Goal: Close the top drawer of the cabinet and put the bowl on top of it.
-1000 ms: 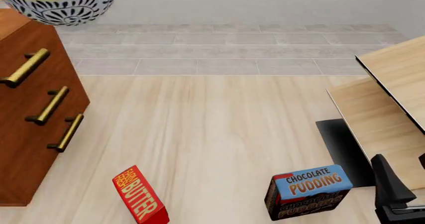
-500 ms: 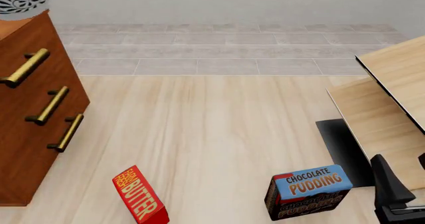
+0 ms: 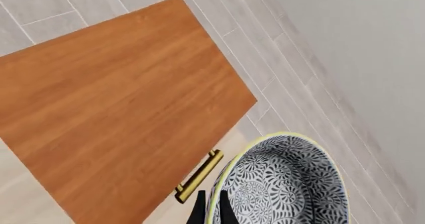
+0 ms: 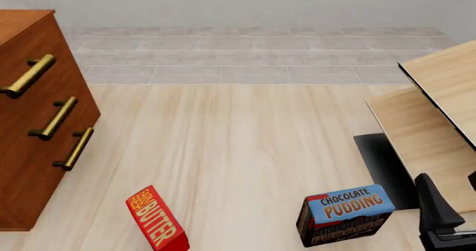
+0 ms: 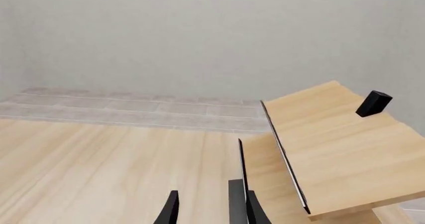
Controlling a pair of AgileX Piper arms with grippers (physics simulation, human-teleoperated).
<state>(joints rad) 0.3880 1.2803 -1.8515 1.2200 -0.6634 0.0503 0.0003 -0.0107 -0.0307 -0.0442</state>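
Observation:
In the left wrist view my left gripper (image 3: 211, 212) is shut on the pale rim of the bowl (image 3: 282, 184), which has a blue-grey and white pattern. It hangs high above the cabinet (image 3: 119, 114). The reddish-brown cabinet top is bare, and the bowl appears just past its handle-side edge, over a brass handle (image 3: 199, 176). In the front view the cabinet (image 4: 33, 150) stands at the left. The top drawer (image 4: 46, 47) lies flush with the two below it. Bowl and left gripper are out of the front view. My right gripper (image 5: 204, 211) is open and holds nothing.
A red butter box (image 4: 156, 220) and a chocolate pudding box (image 4: 346, 215) stand near the front of the light wood floor. Pale wooden furniture with dark edges (image 4: 438, 111) fills the right side, next to my right arm (image 4: 438, 212).
The bowl has moved up and left, out of the front view's top left corner. The right arm and the boxes have stayed put.

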